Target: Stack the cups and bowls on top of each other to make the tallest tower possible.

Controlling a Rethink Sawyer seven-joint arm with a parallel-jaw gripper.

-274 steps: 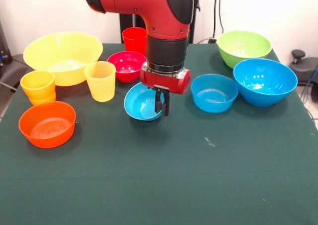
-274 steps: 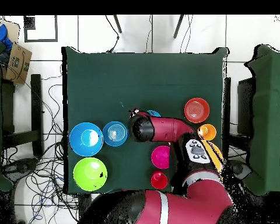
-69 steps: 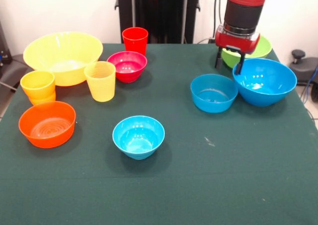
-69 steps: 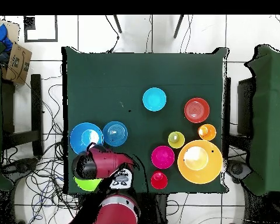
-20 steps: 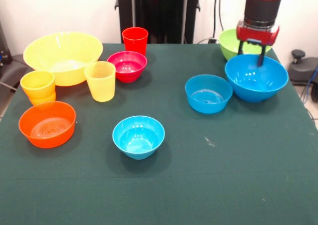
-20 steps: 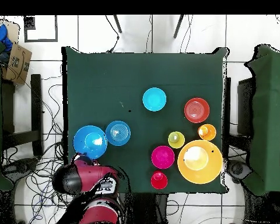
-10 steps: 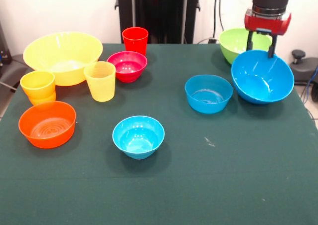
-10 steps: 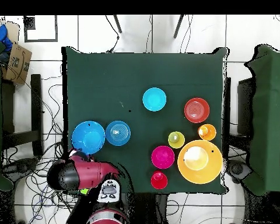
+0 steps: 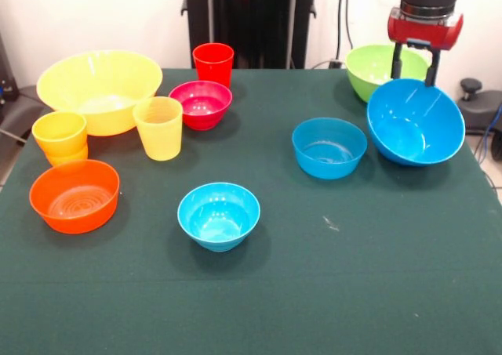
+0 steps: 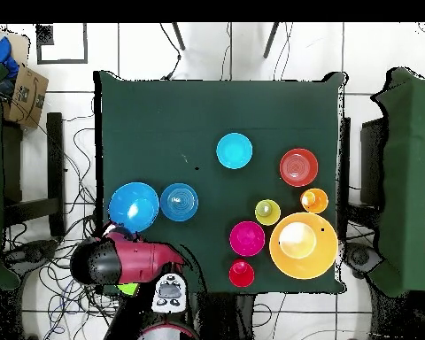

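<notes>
My gripper (image 9: 413, 77) is at the far right, open at the far rim of the large blue bowl (image 9: 416, 126), which tilts with its opening toward the camera. In the overhead view the arm (image 10: 119, 261) hides the gripper beside that bowl (image 10: 134, 205). A small blue bowl (image 9: 329, 147) sits left of it. A small light-blue bowl (image 9: 218, 215) stands alone mid-table. The lime green bowl (image 9: 375, 67) is behind the gripper. At the left stand the large yellow-orange bowl (image 9: 100, 85), the magenta bowl (image 9: 201, 103), the shallow orange bowl (image 9: 74, 196), and the red (image 9: 213, 61), yellow (image 9: 158, 128) and orange-yellow (image 9: 60, 135) cups.
Everything stands on a dark green cloth-covered table (image 9: 353, 292). The robot's black pedestal (image 9: 251, 18) is at the far side. Cables lie on the floor around the table (image 10: 65, 177).
Since a second ago the gripper has risen and shifted right, and the large blue bowl has tipped up from flat and moved right with it. Earlier still, the gripper was at the small light-blue bowl.
</notes>
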